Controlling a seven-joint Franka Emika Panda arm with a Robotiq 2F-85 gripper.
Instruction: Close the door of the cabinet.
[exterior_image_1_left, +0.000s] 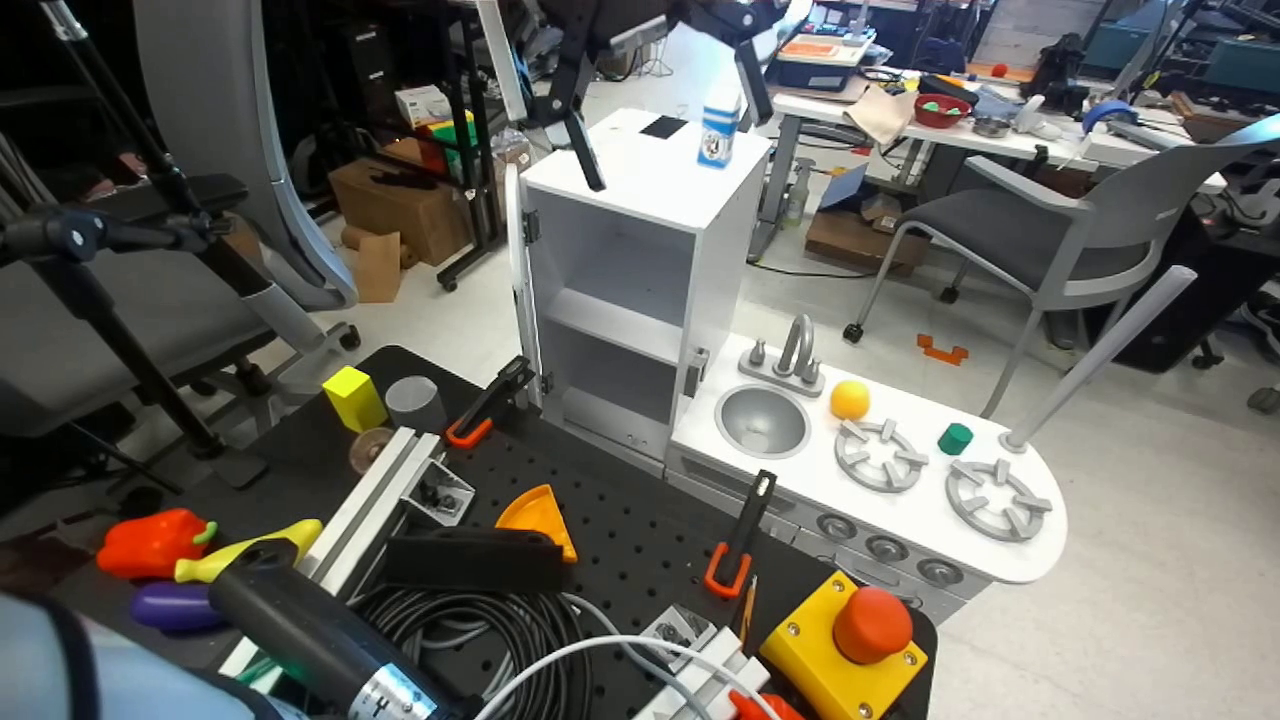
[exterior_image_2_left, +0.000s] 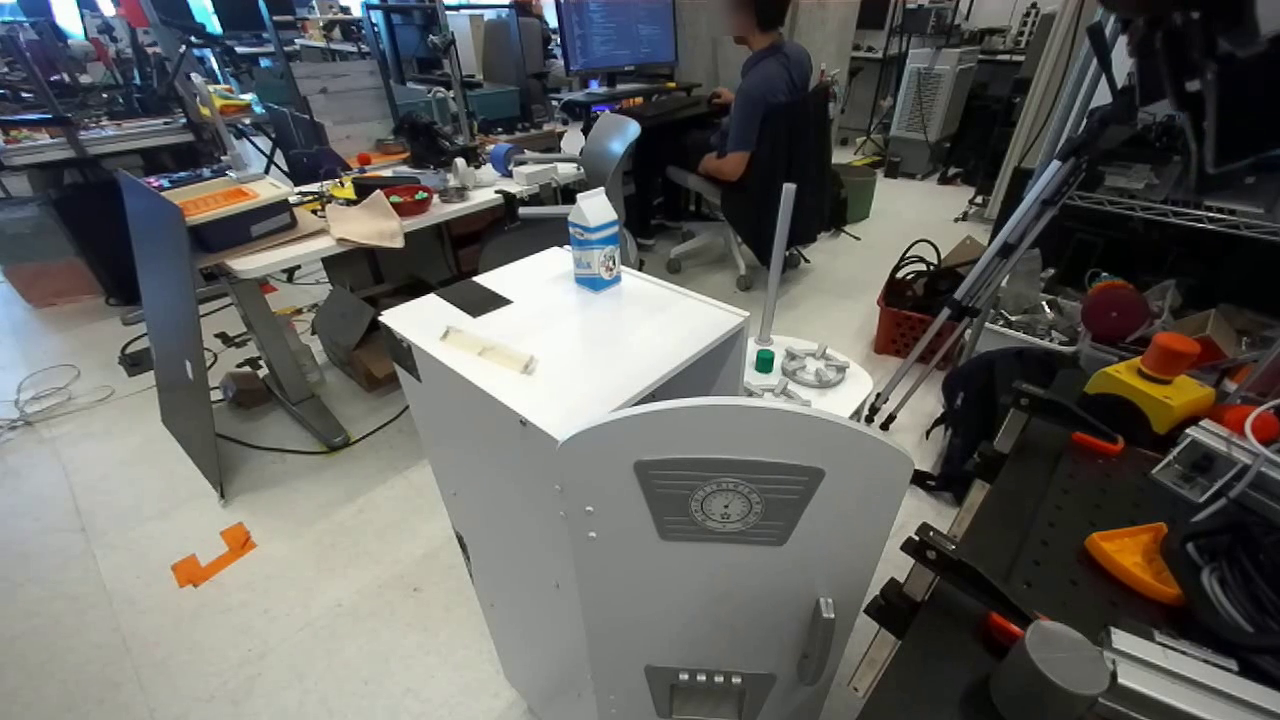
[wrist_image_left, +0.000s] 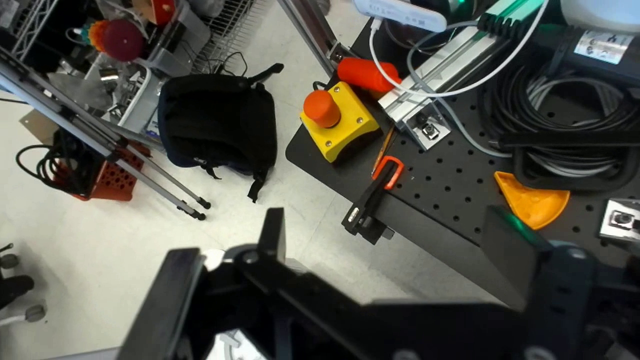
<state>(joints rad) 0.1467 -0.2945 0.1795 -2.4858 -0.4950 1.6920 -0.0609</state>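
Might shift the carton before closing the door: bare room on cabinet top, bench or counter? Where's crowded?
Bare: atop cabinet, between carton and front edge; bench between orange wedge and the clamp nearer the yellow box. Crowded: counter, with sink, ball and burners; bench round the cables.

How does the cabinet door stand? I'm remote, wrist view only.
Observer: Open: in an exterior view, the door is swung out from the cabinet.
Operator: Anything standing on the cabinet?
Observer: A blue-and-white carton, upright on top.
Operator: Where's the door's handle?
Observer: In an exterior view, the grey handle is on the outer face, near the free edge.
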